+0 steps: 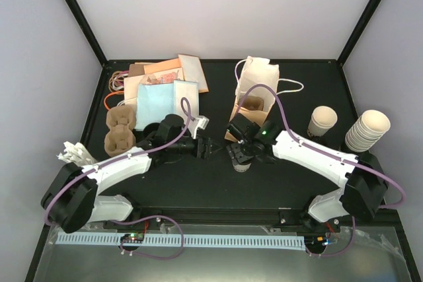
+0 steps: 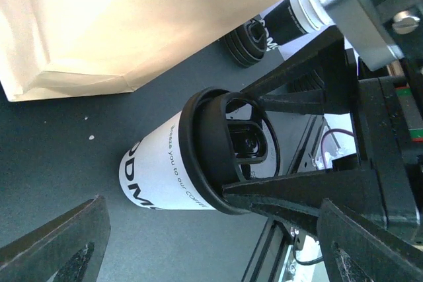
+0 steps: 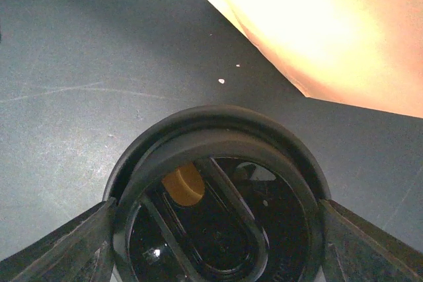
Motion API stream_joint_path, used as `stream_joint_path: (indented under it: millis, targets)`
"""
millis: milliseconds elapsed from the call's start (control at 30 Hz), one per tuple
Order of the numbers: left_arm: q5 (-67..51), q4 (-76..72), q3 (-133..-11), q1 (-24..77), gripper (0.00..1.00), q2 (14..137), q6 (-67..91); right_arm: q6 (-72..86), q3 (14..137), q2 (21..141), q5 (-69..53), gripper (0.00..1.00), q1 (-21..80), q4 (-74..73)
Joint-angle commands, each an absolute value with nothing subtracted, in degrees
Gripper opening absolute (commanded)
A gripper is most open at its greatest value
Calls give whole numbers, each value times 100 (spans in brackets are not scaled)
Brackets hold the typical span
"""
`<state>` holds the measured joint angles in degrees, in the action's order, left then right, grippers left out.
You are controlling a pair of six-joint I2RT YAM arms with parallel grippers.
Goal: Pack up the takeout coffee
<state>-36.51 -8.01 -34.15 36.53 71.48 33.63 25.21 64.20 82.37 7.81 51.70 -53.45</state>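
Clamps right tool (image 3: 215,226) wide across lid (image 3: 218,133) of upright cup (image 2: 158,170) on bench (image 1: 198,186), at bag's (image 1: 254,90) 6 o'clock, likely for lifting in; holds left tool (image 1: 207,148) wide, empty, at cup's 9 o'clock.

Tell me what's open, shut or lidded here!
takeout coffee: lid on, gripped
right gripper: shut on the coffee's lid
left gripper: open, empty
paper bag: standing, open
single cream cup: upright, lidless
cream cup stack: nested, lidless
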Motion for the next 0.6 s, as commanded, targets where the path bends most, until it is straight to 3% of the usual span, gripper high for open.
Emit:
stream_joint_path:
  millis: [0, 567]
  targets:
    - [-3781, -1258, -3451, 3735, 88, 7300, 3505, 2830, 5937, 8220, 696, 82, 5333, -5076]
    - [-3699, -1207, -3559, 3739, 86, 7572, 3614, 3356, 5200, 8117, 601, 82, 5747, -4143]
